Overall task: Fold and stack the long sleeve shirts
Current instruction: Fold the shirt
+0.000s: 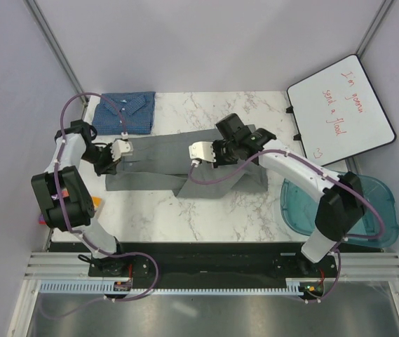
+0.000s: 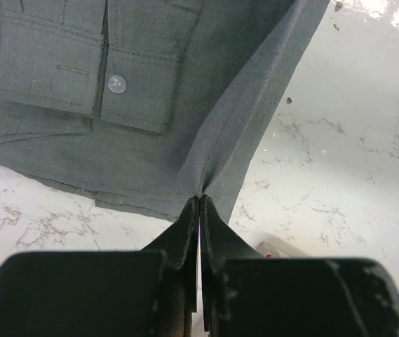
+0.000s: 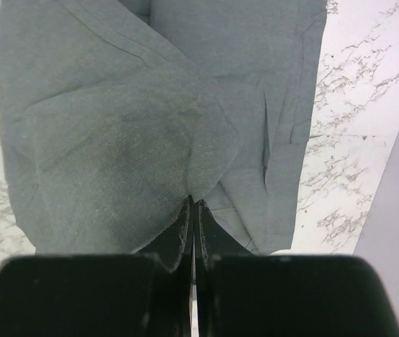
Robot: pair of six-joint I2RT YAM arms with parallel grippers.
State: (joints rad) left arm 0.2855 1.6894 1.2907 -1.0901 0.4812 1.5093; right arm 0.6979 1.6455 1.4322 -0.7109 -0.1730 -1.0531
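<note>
The blue shirt [image 1: 124,112] is already folded at the counter's [image 1: 248,207] far left corner. The grey shirt [image 1: 158,163], mid-counter, is only partly folded and is pinched by the left gripper [image 2: 199,205] and the right gripper [image 3: 193,205]. Stacking is not yet done.

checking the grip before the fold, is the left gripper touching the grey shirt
Touching. The left wrist view shows the left gripper with its jaws shut on a pinched fold of the grey shirt.

The worktop [image 1: 248,217] is white with thin grey marble lines. Plain pale walls [image 1: 206,42] stand around it. A small whiteboard [image 1: 341,107] with red writing sits at the right, near a blue-green plastic tray [image 1: 388,210].
</note>
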